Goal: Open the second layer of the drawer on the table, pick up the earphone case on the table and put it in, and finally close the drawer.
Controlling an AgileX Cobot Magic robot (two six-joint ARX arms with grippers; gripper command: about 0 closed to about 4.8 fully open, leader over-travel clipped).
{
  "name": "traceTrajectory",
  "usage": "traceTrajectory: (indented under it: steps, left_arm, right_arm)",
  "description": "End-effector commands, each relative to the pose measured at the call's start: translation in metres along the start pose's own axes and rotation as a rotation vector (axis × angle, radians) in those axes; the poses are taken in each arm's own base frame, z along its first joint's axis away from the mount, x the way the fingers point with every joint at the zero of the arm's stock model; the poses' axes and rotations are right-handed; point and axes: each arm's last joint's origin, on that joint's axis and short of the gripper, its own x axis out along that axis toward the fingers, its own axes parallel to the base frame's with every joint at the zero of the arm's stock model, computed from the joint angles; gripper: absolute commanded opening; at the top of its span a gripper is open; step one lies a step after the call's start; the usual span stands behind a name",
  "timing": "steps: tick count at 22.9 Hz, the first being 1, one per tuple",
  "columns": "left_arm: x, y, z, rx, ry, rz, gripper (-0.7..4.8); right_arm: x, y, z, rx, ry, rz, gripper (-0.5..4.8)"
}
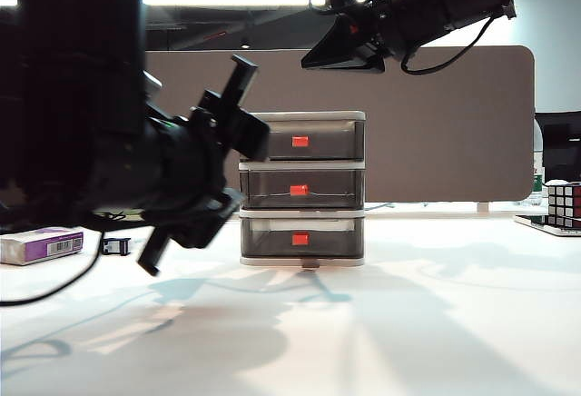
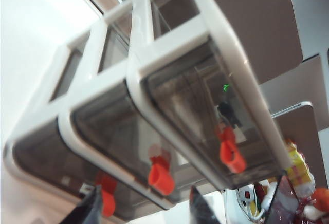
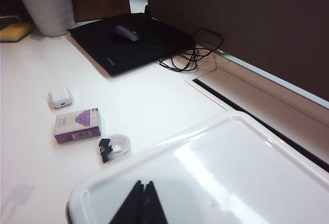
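- White table [image 1: 436, 323] w/ brown partition behind; drawer [image 1: 302, 187] stands mid-table, all 3 layers shut.
- Left arm low, angled in from left; left gripper [image 1: 195, 173] just beside drawer front, jaws part open, empty, near second layer [image 2: 159, 175] tab.
- Right arm raised above drawer; right gripper [image 3: 140, 203] fingers together, nothing held.
- Earphone case [image 3: 60, 97] on table beside purple box [image 3: 77, 125].

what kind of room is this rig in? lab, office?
Probably an open-plan office or a lab bench inside one. A brown desk partition backs the white table, a computer mouse sits on a black mat, and strip lights run along an exposed dark ceiling.
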Motion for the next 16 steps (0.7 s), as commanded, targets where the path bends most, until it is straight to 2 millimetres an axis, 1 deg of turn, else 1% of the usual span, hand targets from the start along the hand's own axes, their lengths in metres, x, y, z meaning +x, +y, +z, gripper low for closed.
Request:
traceTrajectory:
  steps: [1,5,6,7,9,12,16]
  left_arm:
    - [0.003,-0.003,-0.01,-0.103,-0.041,0.0,2.07]
    - [0.002,-0.01,-0.023,-0.18,-0.054,0.001,2.09]
    - [0.003,-0.013,-0.024,-0.188,-0.054,-0.008,2.19]
    - [0.004,-0.014,-0.024,-0.191,-0.056,-0.011,2.36]
    - [0.008,-0.017,-0.024,-0.2,-0.064,-0.022,2.92]
    - [0.015,-0.022,-0.021,-0.236,-0.092,-0.033,2.91]
    - [0.025,-0.023,-0.025,-0.313,-0.101,-0.04,2.8]
  right_arm:
    - [0.004,-0.002,0.001,-0.014,-0.018,0.002,-0.05]
    - [0.011,-0.004,-0.009,0.004,0.014,0.008,-0.05]
    - [0.013,-0.003,-0.011,0.006,0.019,0.012,-0.05]
    - [0.014,-0.004,-0.013,0.007,0.021,0.012,-0.05]
    - [0.017,-0.005,-0.015,0.01,0.026,0.012,-0.05]
    - [0.021,-0.007,-0.019,0.013,0.031,0.008,-0.05]
    - [0.023,-0.008,-0.023,0.017,0.039,0.006,-0.05]
